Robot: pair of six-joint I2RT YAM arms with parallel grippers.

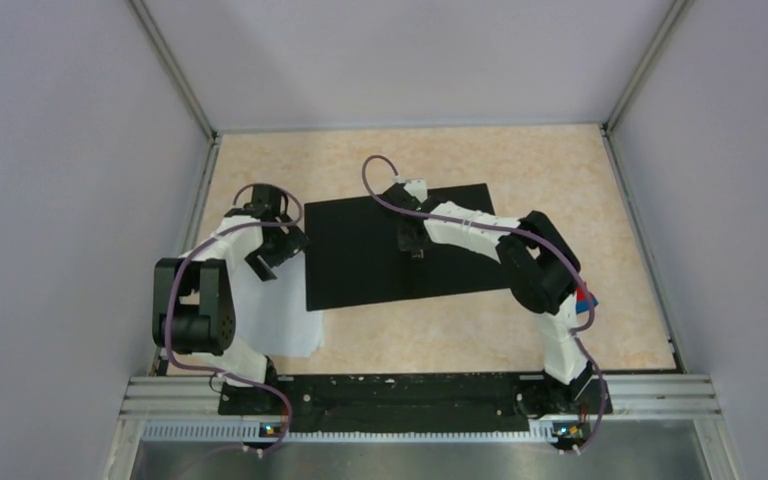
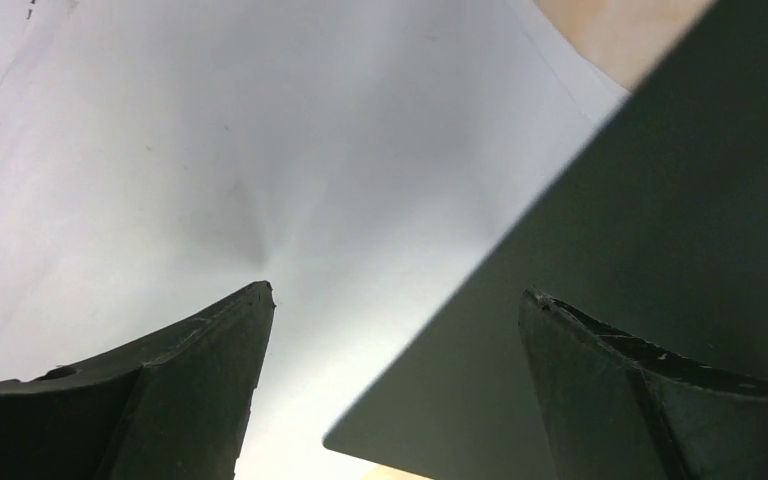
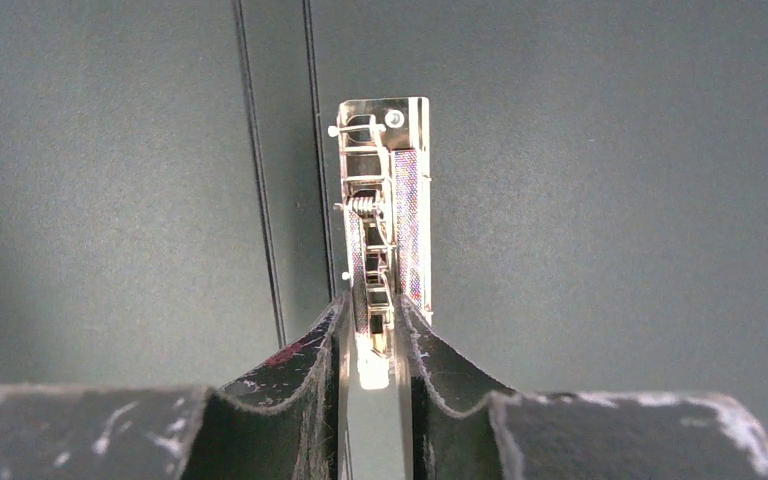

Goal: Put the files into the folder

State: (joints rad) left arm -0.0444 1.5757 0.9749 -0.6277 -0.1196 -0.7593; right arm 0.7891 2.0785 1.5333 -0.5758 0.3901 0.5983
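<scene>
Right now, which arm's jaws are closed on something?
Right gripper: jaws pinch the metal clip in the black folder. Left gripper: jaws stand wide apart above the files, holding nothing.

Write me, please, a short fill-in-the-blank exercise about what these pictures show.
1. The folder lies opened flat, its ___ inside facing up.
2. The right pincer is clamped on the folder's metal ___.
3. The left pincer hangs wide ___ over the files.
4. The files are plain ___ sheets.
Missing words: black; clip; open; white.
</scene>
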